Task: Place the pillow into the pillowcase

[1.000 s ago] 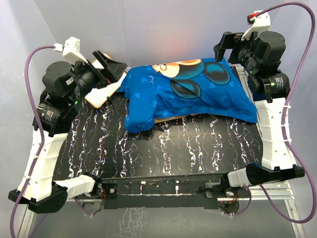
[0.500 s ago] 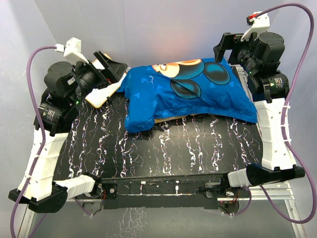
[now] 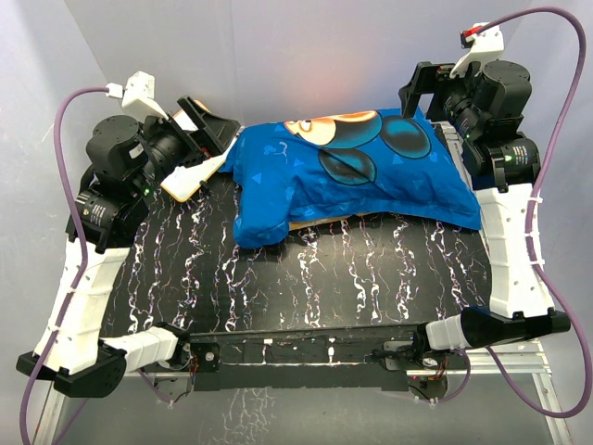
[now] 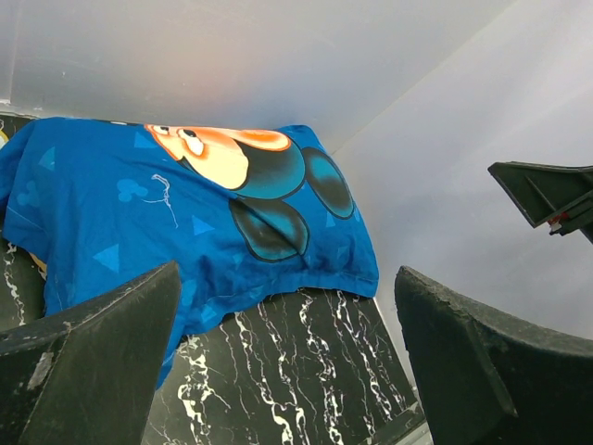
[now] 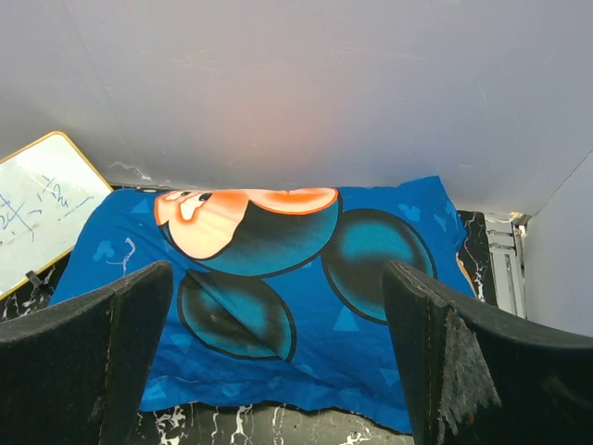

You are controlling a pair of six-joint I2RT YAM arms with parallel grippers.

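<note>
The pillowcase (image 3: 352, 171) lies blue face up across the far half of the table, bulging and full, with the Mickey print on top. A thin orange edge shows under its near side. No white pillow shows in any view. My left gripper (image 3: 206, 130) is open and empty, raised just left of the pillowcase's left end. My right gripper (image 3: 422, 88) is open and empty, raised over its far right corner. The pillowcase also shows in the left wrist view (image 4: 139, 213) and the right wrist view (image 5: 278, 278), beyond the open jaws of each gripper (image 4: 287, 278) (image 5: 278, 269).
A white framed whiteboard (image 3: 190, 174) lies at the far left under my left gripper, touching the pillowcase's left end; it also shows in the right wrist view (image 5: 42, 209). The black marbled table (image 3: 306, 278) stretches in front. Grey walls stand behind and at both sides.
My left arm has barely moved. The pillowcase and my right arm have not moved.
</note>
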